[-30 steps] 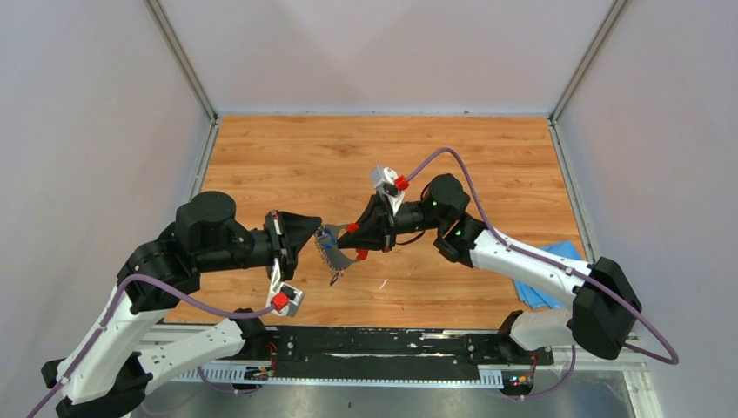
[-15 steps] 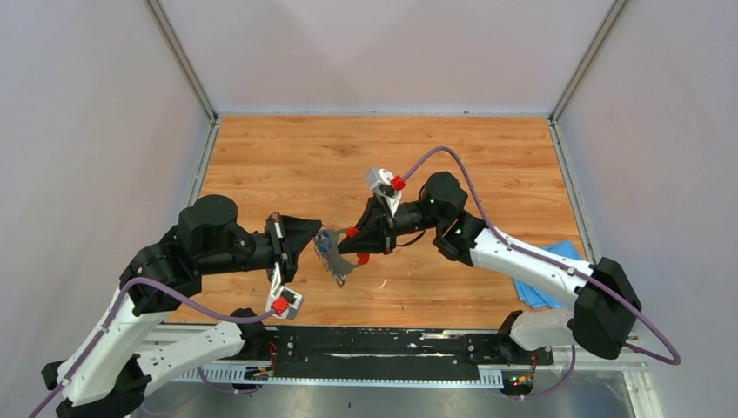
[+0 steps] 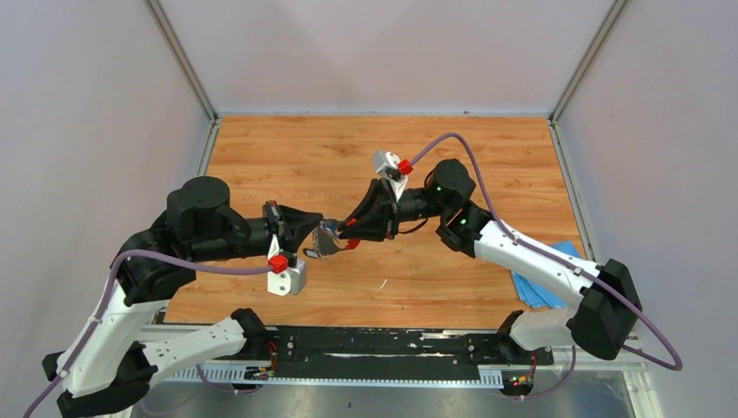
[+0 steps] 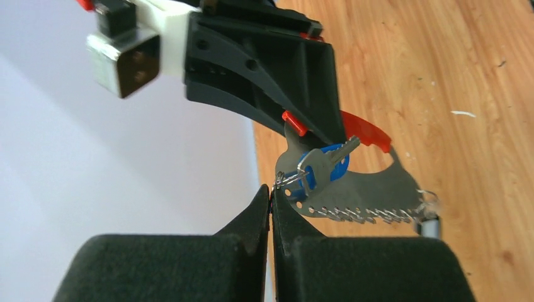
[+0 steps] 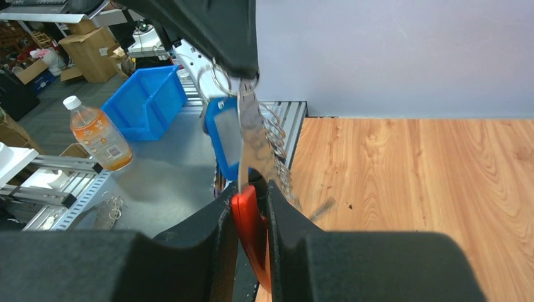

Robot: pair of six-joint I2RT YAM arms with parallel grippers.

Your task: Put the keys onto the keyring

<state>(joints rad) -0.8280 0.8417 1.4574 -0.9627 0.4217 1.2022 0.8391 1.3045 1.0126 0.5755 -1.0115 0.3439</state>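
Observation:
My right gripper (image 3: 346, 237) is starting to open around the red curved part (image 5: 247, 217) of the keyring (image 3: 331, 243) and holds it above the table. The keyring's grey toothed plate (image 4: 371, 192) hangs from that red part (image 4: 367, 134). The blue-headed key (image 4: 322, 168) lies against the plate, and its blue head (image 5: 225, 136) also shows in the right wrist view. My left gripper (image 3: 318, 232) is shut, its tips (image 4: 271, 192) pinching the key's small wire ring at the plate's edge. I cannot make out the black-headed key.
A blue cloth (image 3: 545, 279) lies at the table's right edge. A white fleck (image 3: 381, 284) lies on the wood below the grippers. Beyond the table's near edge the right wrist view shows a bottle (image 5: 97, 135) and a blue bin (image 5: 148, 104).
The two grippers have stayed roughly where they were. The keyring still hangs between them. My left wrist has turned.

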